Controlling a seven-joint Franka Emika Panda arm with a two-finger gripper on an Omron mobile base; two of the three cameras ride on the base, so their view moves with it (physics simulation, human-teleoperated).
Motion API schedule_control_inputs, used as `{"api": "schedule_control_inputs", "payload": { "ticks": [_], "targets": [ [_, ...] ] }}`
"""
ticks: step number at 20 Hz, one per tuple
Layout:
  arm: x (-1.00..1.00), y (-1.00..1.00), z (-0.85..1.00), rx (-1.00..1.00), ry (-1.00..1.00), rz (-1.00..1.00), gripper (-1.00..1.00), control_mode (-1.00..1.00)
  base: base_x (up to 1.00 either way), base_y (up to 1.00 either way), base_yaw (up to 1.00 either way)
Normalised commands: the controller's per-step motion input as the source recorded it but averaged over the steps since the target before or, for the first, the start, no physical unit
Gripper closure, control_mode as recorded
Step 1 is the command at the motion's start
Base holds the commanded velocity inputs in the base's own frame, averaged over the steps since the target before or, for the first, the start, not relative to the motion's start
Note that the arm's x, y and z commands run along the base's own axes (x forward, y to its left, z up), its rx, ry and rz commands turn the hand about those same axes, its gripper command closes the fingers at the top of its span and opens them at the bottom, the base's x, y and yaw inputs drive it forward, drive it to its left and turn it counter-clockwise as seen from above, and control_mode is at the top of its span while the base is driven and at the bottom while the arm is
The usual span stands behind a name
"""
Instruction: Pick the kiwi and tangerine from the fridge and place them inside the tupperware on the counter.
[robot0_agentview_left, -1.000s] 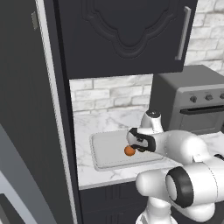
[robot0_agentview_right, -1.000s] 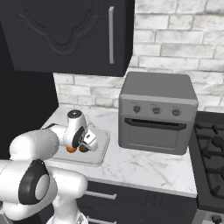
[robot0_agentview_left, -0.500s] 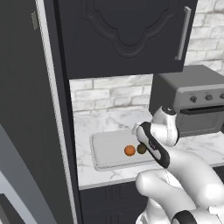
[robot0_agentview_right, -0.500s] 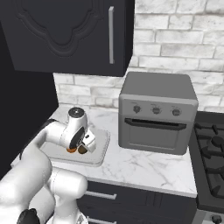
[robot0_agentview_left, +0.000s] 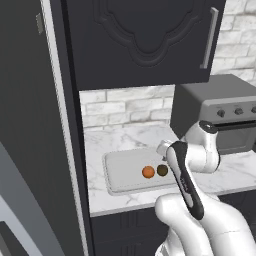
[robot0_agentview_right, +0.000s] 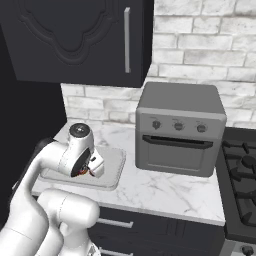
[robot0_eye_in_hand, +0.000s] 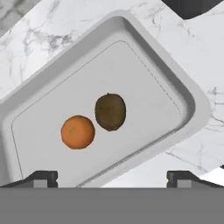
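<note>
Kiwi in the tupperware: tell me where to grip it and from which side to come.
Grip the kiwi across its narrow middle, coming straight down from above. It lies on its side on the tupperware floor, and the tangerine sits close beside one flank, so set the fingers clear of that side. The gripper is open above it.

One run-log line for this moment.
tool: open, empty, above container | kiwi and tangerine: side by side in container | container: on counter
</note>
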Motion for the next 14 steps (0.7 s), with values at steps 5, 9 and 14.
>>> {"api": "schedule_control_inputs", "payload": {
  "ticks": [5,9,14],
  "targets": [
    [-0.38,0.0,0.55,0.0,0.0,0.0,-1.0,-1.0,0.0,0.0,0.0],
    [-0.32,0.0,0.61,0.0,0.0,0.0,-1.0,-1.0,0.0,0.0,0.0],
    [-0.27,0.0,0.62,0.0,0.0,0.0,-1.0,-1.0,0.0,0.0,0.0]
  ]
}}
